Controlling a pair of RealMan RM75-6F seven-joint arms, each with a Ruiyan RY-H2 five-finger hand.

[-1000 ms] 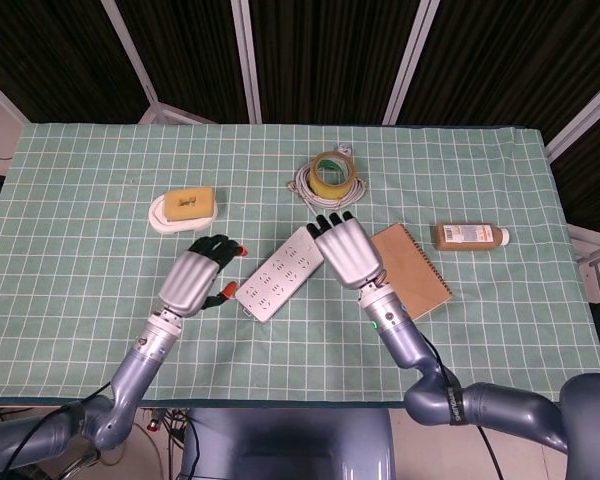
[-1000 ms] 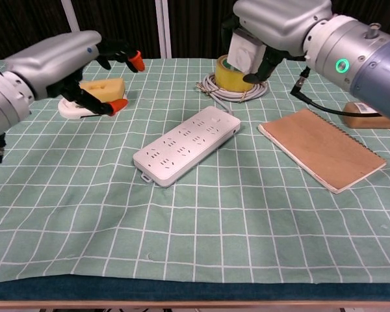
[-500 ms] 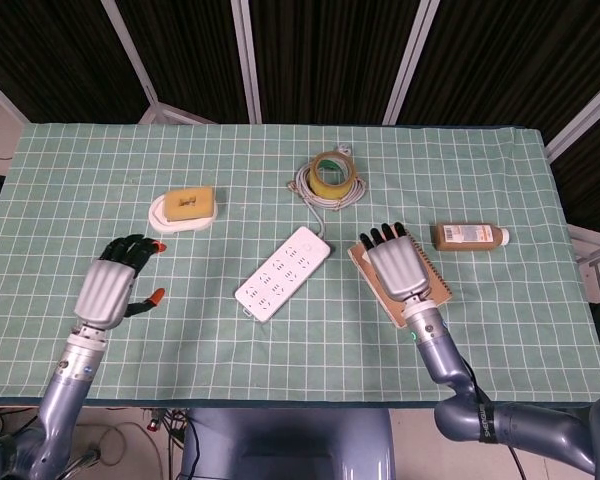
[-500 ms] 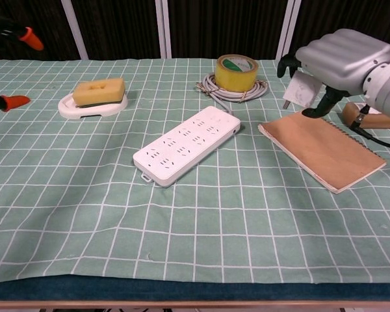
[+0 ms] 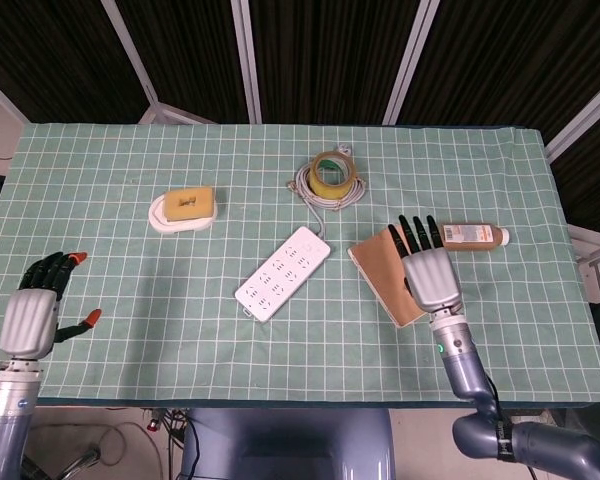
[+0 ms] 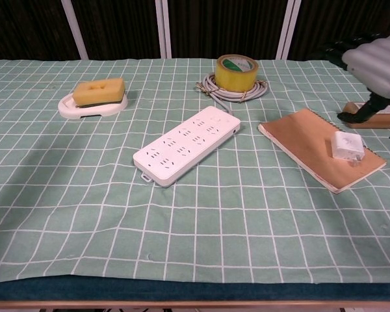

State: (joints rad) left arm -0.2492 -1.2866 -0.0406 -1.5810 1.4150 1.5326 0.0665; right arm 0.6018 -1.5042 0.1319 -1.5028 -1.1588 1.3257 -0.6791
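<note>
- Head view: my left hand (image 5: 30, 320) hovers over the near left corner of the bench (image 5: 130, 120). Its fingers are spread and nothing is in them, and it is well apart from everything else.
- Head view: my right hand (image 5: 430, 275) hangs over the right part of the notebook (image 5: 378, 268). Its fingers are stretched out, slightly apart and empty, with the tips pointing toward the far side of the bench. The power strip (image 5: 282, 273) lies slantwise mid-bench with nothing plugged into it.
- Head view, hidden: the back of the right hand covers whatever sits on the notebook beneath it, so I cannot see the adapter from here.
- Chest view: the white adapter (image 6: 346, 145) lies on the notebook (image 6: 309, 149) near its right end, and no hand touches it. I judge the setting-down is done, and only getting the arm clear is left.
- Chest view, cut off: the right hand (image 6: 377, 55) is cropped by the right edge above the bottle (image 6: 383, 118) and partly masks it. The left hand is out of frame.
- Chest view, hard to read: I cannot tell which way the adapter's prongs face. The tape roll (image 6: 236, 70) sits on a coiled cable (image 6: 211, 86), whose ends I cannot trace.
</note>
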